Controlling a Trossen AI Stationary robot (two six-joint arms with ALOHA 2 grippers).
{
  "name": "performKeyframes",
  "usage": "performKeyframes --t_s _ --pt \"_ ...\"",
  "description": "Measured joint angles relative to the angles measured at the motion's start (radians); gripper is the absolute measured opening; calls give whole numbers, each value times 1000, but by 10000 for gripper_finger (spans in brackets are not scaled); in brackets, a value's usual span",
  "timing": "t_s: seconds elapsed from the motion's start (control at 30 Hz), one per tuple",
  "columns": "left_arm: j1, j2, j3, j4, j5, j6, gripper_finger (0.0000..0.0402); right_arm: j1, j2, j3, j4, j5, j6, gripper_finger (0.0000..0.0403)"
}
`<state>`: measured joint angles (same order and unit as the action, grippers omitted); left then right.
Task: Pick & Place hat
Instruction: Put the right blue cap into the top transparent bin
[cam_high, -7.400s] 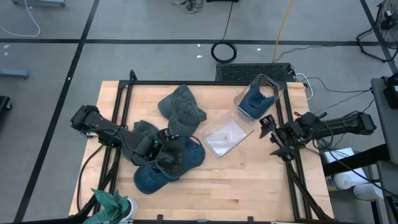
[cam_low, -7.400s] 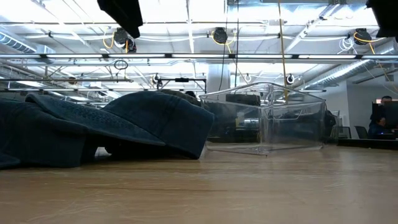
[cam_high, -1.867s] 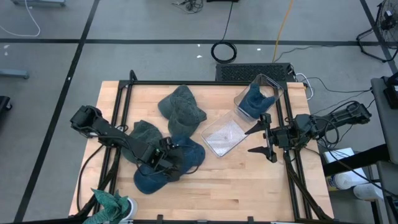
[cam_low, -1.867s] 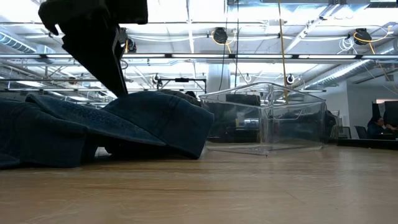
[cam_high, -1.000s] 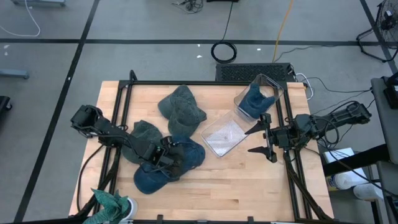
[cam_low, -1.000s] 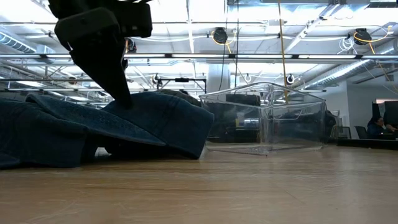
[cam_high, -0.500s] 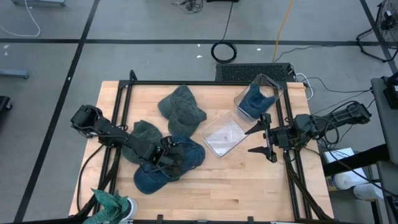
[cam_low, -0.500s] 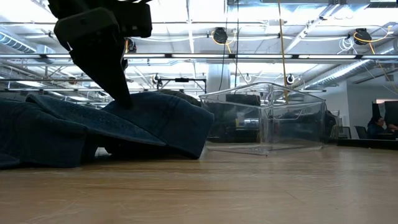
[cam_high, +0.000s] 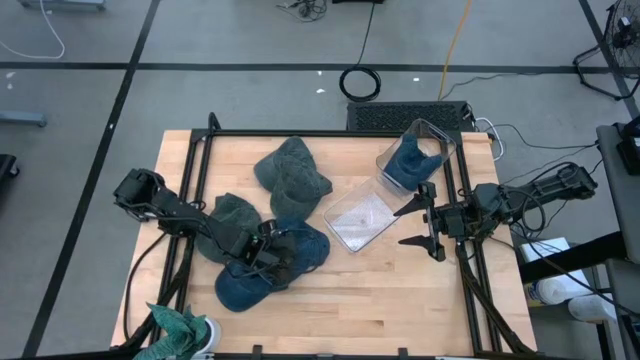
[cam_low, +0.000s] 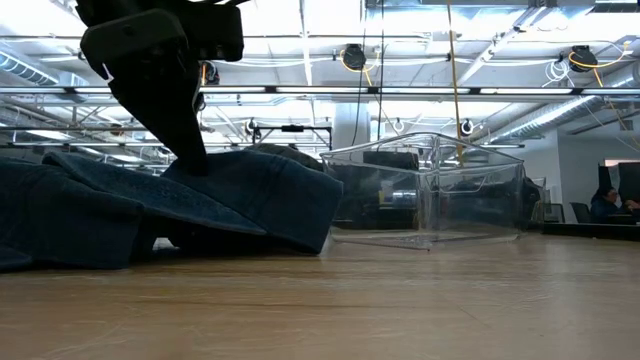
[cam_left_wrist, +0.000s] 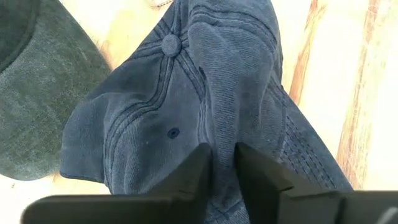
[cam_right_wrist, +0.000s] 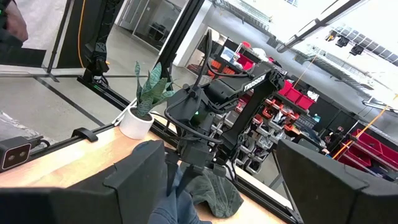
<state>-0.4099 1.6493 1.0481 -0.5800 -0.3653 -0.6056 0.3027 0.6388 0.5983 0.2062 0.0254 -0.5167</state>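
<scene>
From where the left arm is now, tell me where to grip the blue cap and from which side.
Grip the raised fold of cloth on the crown of the blue cap, coming straight down from above. The crown is soft and crumpled, so it bunches into a ridge that two fingers can pinch. The left pincer is already set there, its fingers close together on that fold beside the top button.

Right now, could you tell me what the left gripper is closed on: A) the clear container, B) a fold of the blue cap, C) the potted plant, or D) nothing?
B: in the left wrist view the left gripper pinches a ridge of the blue cap between its fingers.
</scene>
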Motion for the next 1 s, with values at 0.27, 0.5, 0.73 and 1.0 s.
performKeyframes --t_s 0.27,0.5,0.73,1.0 --pt "0 0 0 0 1 0 8 0 0 0 0 0 0 297" --pt "0 0 0 0 1 0 32 0 0 0 0 0 0 297" --pt "0 0 0 0 1 0 22 0 0 0 0 0 0 297" --pt "0 0 0 0 1 6 23 0 0 0 0 0 0 297"
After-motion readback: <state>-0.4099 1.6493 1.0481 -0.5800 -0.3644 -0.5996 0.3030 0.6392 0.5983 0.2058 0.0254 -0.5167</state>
